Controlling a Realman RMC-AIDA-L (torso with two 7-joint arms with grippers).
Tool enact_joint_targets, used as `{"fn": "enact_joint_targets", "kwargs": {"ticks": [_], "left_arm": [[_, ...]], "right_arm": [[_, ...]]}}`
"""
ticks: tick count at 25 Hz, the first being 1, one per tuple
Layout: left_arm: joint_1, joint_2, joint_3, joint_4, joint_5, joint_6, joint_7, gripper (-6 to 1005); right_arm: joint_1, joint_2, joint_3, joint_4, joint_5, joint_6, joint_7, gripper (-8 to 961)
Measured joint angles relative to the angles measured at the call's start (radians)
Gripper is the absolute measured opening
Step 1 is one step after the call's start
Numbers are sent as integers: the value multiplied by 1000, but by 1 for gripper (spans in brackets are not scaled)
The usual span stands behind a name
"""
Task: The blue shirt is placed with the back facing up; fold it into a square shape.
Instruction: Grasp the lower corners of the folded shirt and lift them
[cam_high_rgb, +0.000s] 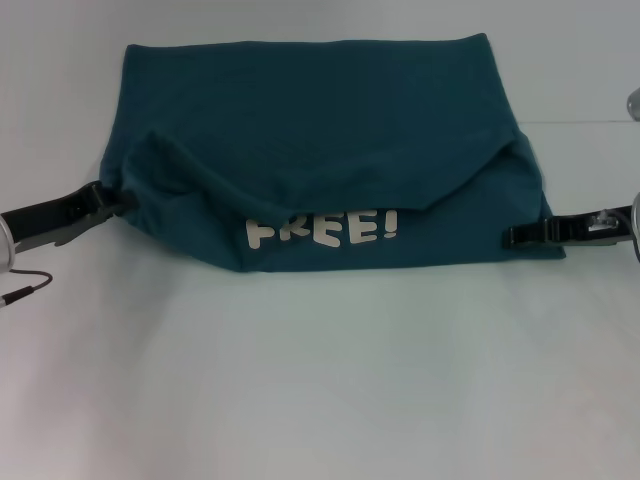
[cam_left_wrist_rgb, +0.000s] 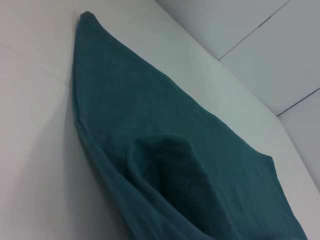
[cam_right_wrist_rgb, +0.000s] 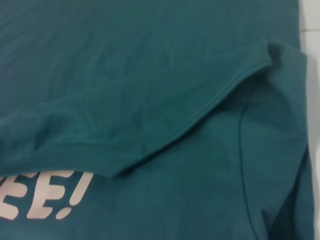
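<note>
**Hands at the two side edges of a part-folded shirt**

Left hand (cam_high_rgb: 118, 200) is raised at the left edge of the blue shirt (cam_high_rgb: 330, 120), its dark fingers touching the cloth where the fabric bunches into a raised fold; those fingers pinch the cloth. Right hand (cam_high_rgb: 512, 237) lies at the opposite side, its fingertips over the shirt's near right corner; its grip cannot be told. The shirt lies spread on the white tabletop (cam_high_rgb: 320, 400), centred between the two arms. A hemmed edge (cam_right_wrist_rgb: 165, 132) sags in a shallow V across the middle of the garment, the upper layer lying over the lower one. Beneath that edge, on the near layer, white lettering (cam_high_rgb: 322, 230) reads "FREE!", partly covered along its top. In the left wrist view the cloth (cam_left_wrist_rgb: 150, 125) runs to a far pointed corner, with a soft hump of fabric close to the camera. A thin cable (cam_high_rgb: 25, 285) trails on the tabletop beside the left arm.
</note>
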Motion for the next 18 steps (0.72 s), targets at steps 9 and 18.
{"fn": "enact_joint_targets", "kwargs": {"ticks": [9,18], "left_arm": [[-1,-2,0,0,0,-1,3,29],[-1,-2,3,0,0,-3,4,28]], "right_arm": [[-4,2,4,-7,4,11,11,741],[1,2,5,-3,3,7,11,300]]}}
